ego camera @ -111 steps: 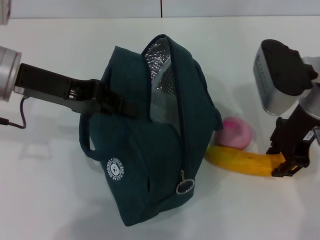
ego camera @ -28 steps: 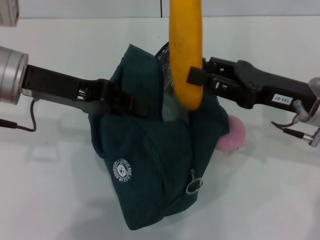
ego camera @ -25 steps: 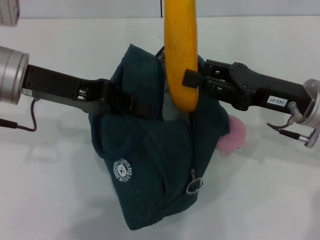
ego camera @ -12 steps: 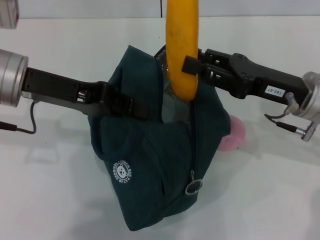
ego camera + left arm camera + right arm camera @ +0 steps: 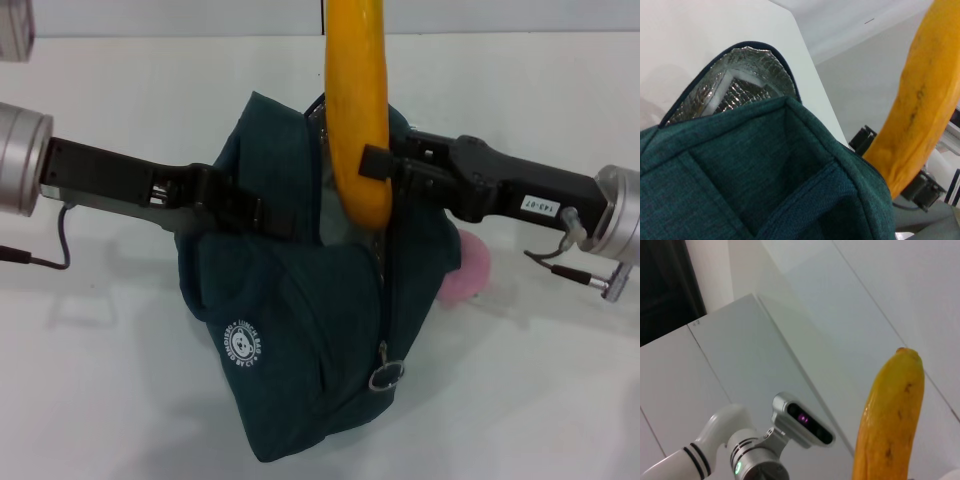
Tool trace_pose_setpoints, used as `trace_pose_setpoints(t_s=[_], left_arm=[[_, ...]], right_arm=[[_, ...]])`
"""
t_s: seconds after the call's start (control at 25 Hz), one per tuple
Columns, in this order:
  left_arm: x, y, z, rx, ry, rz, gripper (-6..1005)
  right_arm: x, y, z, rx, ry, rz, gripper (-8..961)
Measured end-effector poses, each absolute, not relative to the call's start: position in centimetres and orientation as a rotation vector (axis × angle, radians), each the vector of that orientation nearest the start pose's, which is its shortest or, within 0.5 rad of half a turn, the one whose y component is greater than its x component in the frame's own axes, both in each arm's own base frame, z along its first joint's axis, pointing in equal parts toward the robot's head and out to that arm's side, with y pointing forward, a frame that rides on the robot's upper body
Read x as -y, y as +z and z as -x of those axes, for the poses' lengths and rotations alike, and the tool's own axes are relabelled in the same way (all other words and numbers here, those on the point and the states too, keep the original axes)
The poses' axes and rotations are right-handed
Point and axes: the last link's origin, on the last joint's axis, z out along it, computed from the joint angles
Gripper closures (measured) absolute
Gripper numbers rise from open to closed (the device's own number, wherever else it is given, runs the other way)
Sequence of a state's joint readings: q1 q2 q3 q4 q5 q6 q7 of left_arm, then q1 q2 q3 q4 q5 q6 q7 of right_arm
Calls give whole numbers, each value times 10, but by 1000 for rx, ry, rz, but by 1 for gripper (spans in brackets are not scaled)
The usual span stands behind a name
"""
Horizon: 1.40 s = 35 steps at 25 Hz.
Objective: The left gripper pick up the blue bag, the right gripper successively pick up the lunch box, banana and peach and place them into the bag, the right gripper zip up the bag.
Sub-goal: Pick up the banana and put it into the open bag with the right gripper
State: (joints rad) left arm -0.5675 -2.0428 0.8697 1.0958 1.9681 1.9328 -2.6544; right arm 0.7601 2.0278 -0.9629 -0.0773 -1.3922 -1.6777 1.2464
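Note:
The dark blue-green bag (image 5: 300, 330) stands on the white table, held upright by my left gripper (image 5: 250, 212), which is shut on its upper left edge. The bag's mouth is open and shows silver lining (image 5: 735, 85). My right gripper (image 5: 372, 165) is shut on the yellow banana (image 5: 358, 100) and holds it upright, with its lower end at the bag's mouth. The banana also shows in the left wrist view (image 5: 920, 100) and the right wrist view (image 5: 890, 420). The pink peach (image 5: 465, 270) lies on the table right of the bag. The lunch box is not in sight.
A zipper pull ring (image 5: 385, 377) hangs at the bag's lower front. A cable (image 5: 45, 262) trails from my left arm. Part of my left arm's wrist camera shows at the far left back edge.
My right gripper lifted the banana from the table beside the peach and carried it over the bag. In the last half second it lowered slightly, the banana's end going toward the mouth.

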Motion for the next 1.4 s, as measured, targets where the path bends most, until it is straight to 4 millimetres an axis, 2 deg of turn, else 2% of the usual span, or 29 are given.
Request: trace_pose_setpoints(t_s=[0.92,1.4], left_arm=[[-321,54,181,1807,-501,2759,956],[-320,54,181,1811,-500,2758,956]], right_arm=[[-318,-51,-188,-797,1365,2806,456],[-321,-51,-191,-816,1359,2774,441]])
